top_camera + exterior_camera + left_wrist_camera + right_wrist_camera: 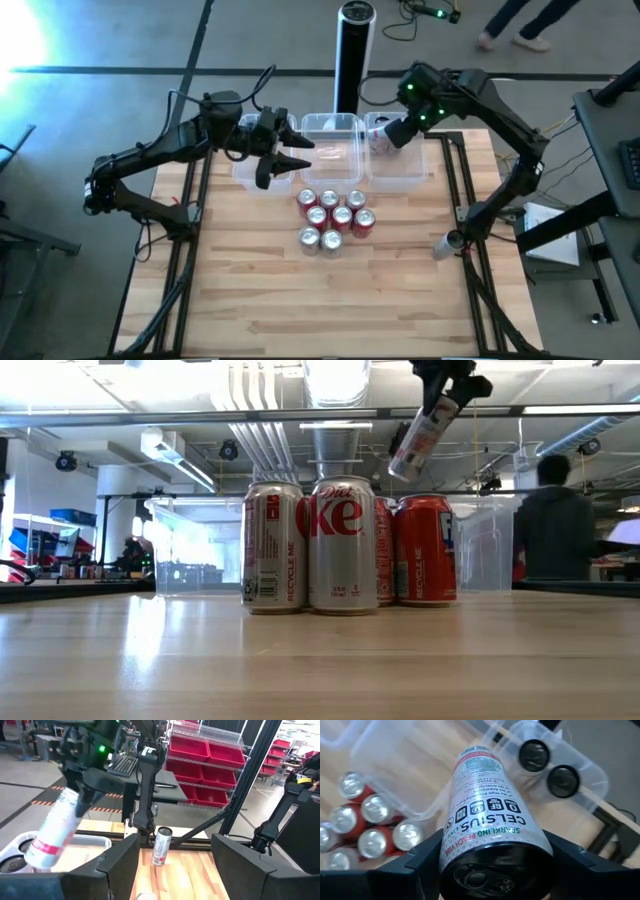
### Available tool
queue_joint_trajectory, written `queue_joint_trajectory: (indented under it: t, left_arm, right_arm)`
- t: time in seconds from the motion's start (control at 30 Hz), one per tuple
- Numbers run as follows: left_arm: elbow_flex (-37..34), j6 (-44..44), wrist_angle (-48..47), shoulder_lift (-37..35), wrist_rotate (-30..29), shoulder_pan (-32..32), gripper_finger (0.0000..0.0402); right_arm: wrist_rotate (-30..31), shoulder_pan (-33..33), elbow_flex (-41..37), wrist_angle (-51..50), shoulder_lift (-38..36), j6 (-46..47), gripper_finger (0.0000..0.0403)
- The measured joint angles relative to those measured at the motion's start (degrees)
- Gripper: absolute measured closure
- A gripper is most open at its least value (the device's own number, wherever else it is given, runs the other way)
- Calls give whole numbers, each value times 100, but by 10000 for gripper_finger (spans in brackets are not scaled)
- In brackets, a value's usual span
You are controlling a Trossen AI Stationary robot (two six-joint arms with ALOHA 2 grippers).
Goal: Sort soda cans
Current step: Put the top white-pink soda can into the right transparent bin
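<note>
A grey floor (pixel 120 40) crossed by dark lines is seen around the table. Pipes (pixel 262 445) and ducts are hung under the ceiling. Red bins (pixel 210 755) are stacked on wire shelving. A person (pixel 548 520) is seen from behind beside a desk.

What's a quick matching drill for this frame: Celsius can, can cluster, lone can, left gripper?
Things:
1. Celsius can
2. can cluster
3. lone can
4. left gripper

States:
A. alone by the right edge of the table
B. open, empty, over the left tub
C. tilted, held in the right gripper
D. standing packed together mid-table

Pairs: 1-C, 2-D, 3-A, 4-B
</note>
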Motion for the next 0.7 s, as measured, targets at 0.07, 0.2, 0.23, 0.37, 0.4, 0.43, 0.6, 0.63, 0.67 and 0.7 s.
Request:
queue_joint_trajectory:
  t: [0.07, 0.2, 0.23, 0.37, 0.4, 0.43, 0.6, 0.63, 0.67, 0.7]
  left_arm:
    - [0, 1, 2, 0, 1, 0, 170]
    - [0, 1, 0, 0, 0, -2, 170]
    - [0, 0, 1, 0, 0, -2, 170]
    - [0, 0, 2, 0, -2, 0, 170]
    - [0, 2, 4, 0, -2, 0, 170]
    - [0, 2, 10, 0, -2, 0, 170]
    - [0, 2, 18, 0, -7, 0, 170]
    - [0, 2, 22, 0, -9, 0, 170]
    - [0, 2, 22, 0, -7, 0, 170]
    - [0, 2, 22, 0, -8, 0, 170]
  right_arm:
    - [-8, -110, -126, 5, -100, -55, 148]
    - [-23, -202, -574, 3, -279, -176, 148]
    - [-27, -207, -716, 6, -323, -179, 148]
    - [-42, -208, -1261, -3, -478, -178, 148]
    - [-42, -208, -1380, -10, -491, -181, 148]
    - [-41, -208, -1486, -9, -492, -181, 148]
    - [-13, -257, -1794, 56, -372, -186, 147]
    - [8, -268, -1827, 78, -309, -217, 147]
    - [57, -272, -1870, 89, -243, -250, 147]
    - [132, -276, -1904, 81, -173, -288, 147]
